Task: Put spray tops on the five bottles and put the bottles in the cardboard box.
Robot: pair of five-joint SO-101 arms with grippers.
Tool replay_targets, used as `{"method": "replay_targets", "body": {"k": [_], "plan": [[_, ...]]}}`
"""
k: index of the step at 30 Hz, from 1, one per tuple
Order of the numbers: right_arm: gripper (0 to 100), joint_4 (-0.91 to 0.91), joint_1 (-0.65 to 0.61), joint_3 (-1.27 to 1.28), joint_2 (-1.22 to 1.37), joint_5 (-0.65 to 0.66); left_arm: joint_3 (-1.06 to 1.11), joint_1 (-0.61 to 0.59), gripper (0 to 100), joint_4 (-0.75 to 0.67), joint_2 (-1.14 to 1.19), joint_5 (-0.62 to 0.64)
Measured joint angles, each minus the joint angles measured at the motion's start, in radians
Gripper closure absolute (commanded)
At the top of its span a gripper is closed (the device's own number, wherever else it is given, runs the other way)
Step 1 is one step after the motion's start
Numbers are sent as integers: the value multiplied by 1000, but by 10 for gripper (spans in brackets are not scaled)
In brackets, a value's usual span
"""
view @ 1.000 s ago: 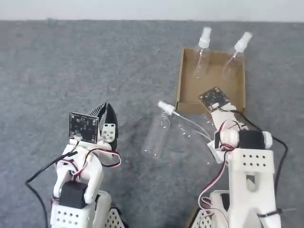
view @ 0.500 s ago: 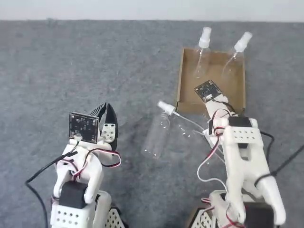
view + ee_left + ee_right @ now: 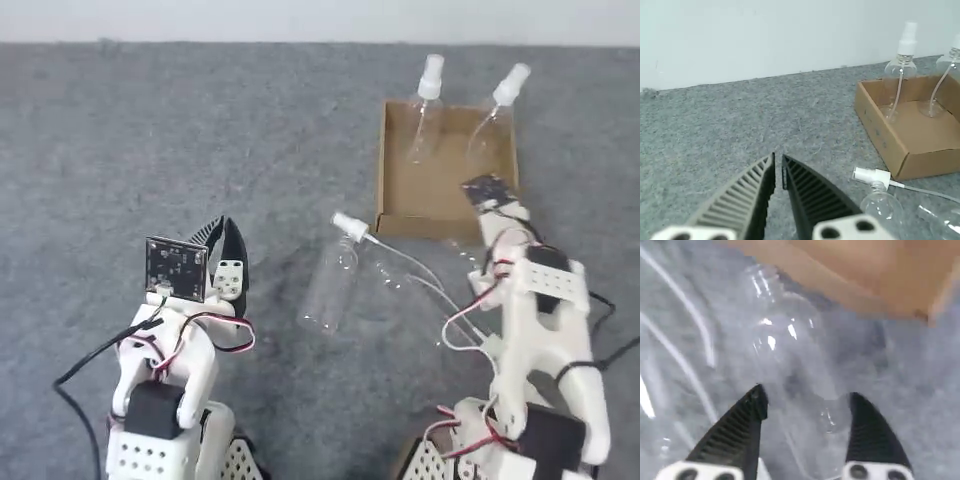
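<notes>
2 upright bottles [image 3: 424,120], spray tops on, stand in cardboard box [image 3: 400,190] beyond right claw [image 3: 805,397]; right wrist view shows its fingers apart astride a topless bottle [image 3: 790,350], neck toward box, base blurred; high view hides that behind the arm [image 3: 540,300]; left claw [image 3: 778,164] fingers together, 1 topless bottle [image 3: 880,200] lying off to its side, base cut off

Left end effector [image 3: 778,170] closed, right end effector [image 3: 806,394] partly open.

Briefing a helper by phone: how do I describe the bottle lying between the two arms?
Start at the cardboard box. Off its near corner, toward the left gripper, lies a clear bottle. Unlike the two bottles standing inside, it lies flat, a loose white spray top by its neck.
</notes>
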Motion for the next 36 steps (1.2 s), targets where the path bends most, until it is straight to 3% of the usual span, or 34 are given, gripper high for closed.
{"method": "replay_targets", "body": {"k": [12,17,22,29,33,36], "plan": [[917,-17,509,-2,-2,394,0,0,988,0,0,0],[917,-11,651,-51,20,413,0,0,988,0,0,0],[906,-5,694,-170,115,252,0,0,988,0,0,0],[666,130,692,-282,198,206,0,0,988,0,0,0],[657,213,664,-318,195,206,0,0,988,0,0,0],[705,310,624,-345,130,201,0,0,988,0,0,0]]}}
